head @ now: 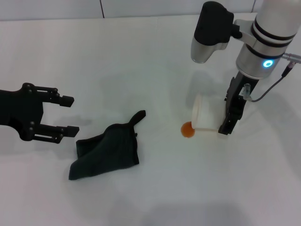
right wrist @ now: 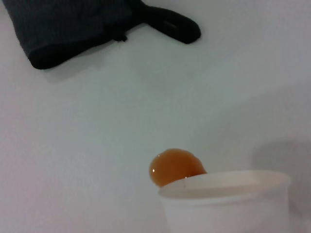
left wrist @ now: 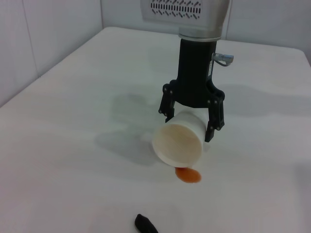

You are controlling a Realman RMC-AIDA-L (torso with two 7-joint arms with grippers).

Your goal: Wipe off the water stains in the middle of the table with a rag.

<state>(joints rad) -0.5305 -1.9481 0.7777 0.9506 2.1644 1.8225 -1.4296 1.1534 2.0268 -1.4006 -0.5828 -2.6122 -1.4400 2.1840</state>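
Observation:
An orange blob, the water stains (head: 187, 130) (left wrist: 188, 175) (right wrist: 174, 166), lies on the white table (head: 141, 61) just under the mouth of a tipped white cup (head: 205, 116) (left wrist: 180, 139) (right wrist: 228, 201). My right gripper (head: 221, 117) (left wrist: 190, 114) is shut on that cup, holding it on its side. The dark rag (head: 107, 150) (right wrist: 73, 24) lies crumpled left of the stain, its pointed tail (left wrist: 145, 224) toward it. My left gripper (head: 69, 116) hovers open at the left edge, a short way from the rag.
The table's far edge meets a pale wall (head: 141, 7) at the back. Bare white surface (head: 211, 188) stretches in front of the rag and the stain.

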